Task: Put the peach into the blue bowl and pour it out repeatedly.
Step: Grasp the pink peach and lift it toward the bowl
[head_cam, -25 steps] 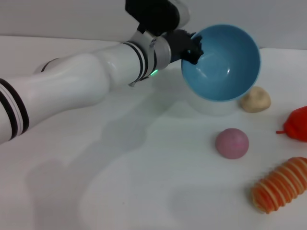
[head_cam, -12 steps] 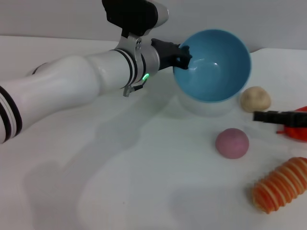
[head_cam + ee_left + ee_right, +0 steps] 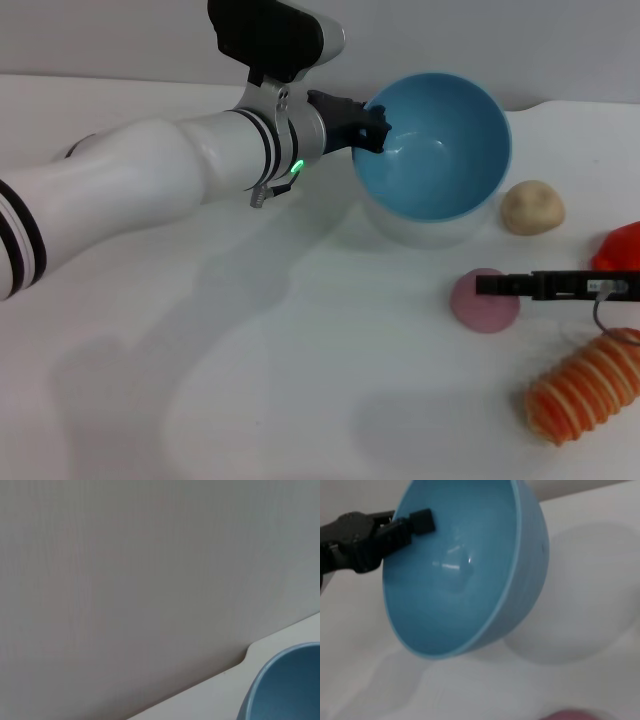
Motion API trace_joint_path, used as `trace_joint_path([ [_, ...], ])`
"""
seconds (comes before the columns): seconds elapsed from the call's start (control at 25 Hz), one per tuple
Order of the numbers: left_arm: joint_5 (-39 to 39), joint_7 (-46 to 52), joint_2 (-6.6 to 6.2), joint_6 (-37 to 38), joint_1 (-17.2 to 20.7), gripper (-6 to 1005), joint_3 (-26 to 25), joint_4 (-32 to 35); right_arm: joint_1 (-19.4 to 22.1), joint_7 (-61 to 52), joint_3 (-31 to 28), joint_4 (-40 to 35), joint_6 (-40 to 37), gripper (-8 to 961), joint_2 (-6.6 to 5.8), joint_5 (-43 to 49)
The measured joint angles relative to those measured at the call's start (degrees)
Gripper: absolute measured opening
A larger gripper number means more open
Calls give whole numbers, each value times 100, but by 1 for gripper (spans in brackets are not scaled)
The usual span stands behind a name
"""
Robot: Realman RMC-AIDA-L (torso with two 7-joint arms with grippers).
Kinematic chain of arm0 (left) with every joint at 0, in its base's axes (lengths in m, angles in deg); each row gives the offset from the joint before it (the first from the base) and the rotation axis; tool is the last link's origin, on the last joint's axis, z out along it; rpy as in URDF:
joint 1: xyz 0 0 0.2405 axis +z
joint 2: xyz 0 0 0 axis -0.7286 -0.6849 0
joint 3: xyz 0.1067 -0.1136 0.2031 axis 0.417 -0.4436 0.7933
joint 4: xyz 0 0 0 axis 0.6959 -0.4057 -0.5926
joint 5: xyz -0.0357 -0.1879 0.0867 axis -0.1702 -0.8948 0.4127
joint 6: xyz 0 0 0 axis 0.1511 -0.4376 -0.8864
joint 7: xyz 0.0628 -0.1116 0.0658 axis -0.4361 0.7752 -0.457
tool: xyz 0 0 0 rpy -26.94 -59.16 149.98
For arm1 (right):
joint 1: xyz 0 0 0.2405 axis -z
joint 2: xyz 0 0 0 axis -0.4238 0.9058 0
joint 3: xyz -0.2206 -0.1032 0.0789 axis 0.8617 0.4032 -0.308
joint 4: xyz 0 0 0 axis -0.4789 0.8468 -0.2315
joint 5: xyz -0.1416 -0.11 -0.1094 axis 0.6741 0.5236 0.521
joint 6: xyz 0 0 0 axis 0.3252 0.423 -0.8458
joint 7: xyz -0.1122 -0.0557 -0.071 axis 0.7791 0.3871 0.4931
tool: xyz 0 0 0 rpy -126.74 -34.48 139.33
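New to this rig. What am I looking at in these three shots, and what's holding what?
It is a two-armed robot. The wide shot comes from its head camera; the other two come from cameras on its wrists. The left tool clamps the rim of the blue bowl, held tilted and empty above the white table. The right tool reaches in over the pink peach, not gripping it yet. Also lying there: a beige lumpy ball, a red fruit and an orange ribbed toy.
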Motion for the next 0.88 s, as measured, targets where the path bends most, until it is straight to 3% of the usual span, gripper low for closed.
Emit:
trace_joint_path([
  [0.2, 0, 0, 6, -19, 5, 0, 43, -8, -99, -5, 258, 316, 343, 714, 19, 0],
  [0.64, 0, 0, 12, -21, 64, -1, 54, -3, -10, -22, 244, 263, 283, 712, -1, -22],
  [0.76, 0, 0, 12, -26, 57, 0, 54, -1, 7, -23, 259, 176, 222, 499, 1, -22],
  [0.88, 0, 0, 12, -31, 53, 0, 46, -6, 54, -11, 262, -21, 91, 381, 18, -31],
])
